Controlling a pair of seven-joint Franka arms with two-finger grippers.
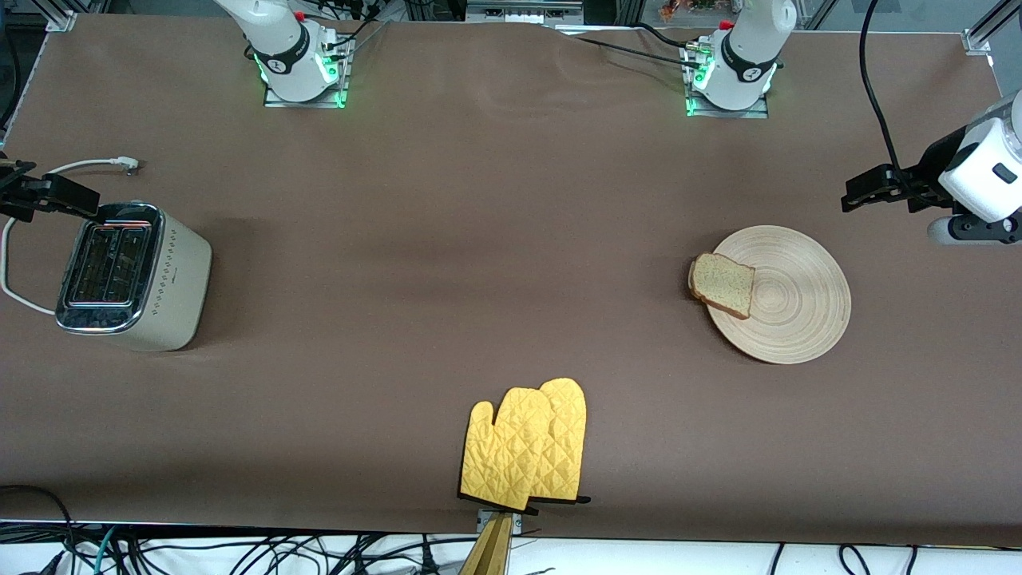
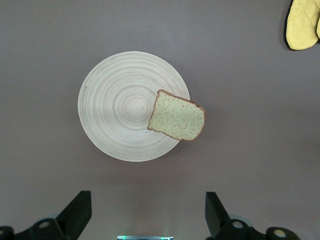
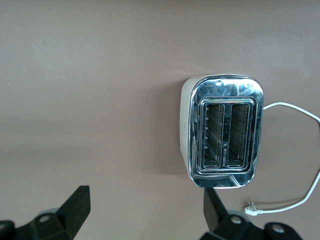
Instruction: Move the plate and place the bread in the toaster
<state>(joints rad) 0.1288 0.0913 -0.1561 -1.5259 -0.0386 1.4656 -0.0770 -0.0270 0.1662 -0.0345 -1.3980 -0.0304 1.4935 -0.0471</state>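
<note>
bread [image 1: 722, 285] lies half off the rim of the plate [image 1: 790, 303], near the left arm's edge of the desk [image 1: 479, 239] | toaster [image 1: 132, 275] stands at the right arm's edge | left claw [image 1: 858, 194] held open above desk near plate | right claw [image 1: 32, 196] held open by toaster | risk: bread could be slid off if the plate is jerked or tilted

Even, fairly bright overhead light falls on the matte brown desk [image 1: 495, 239], with soft bands of shade across its middle. The toaster [image 1: 132, 275] casts a faint shadow; its chrome top [image 3: 227, 131] mirrors glare. All views look sharp, with little edge distortion.
</note>
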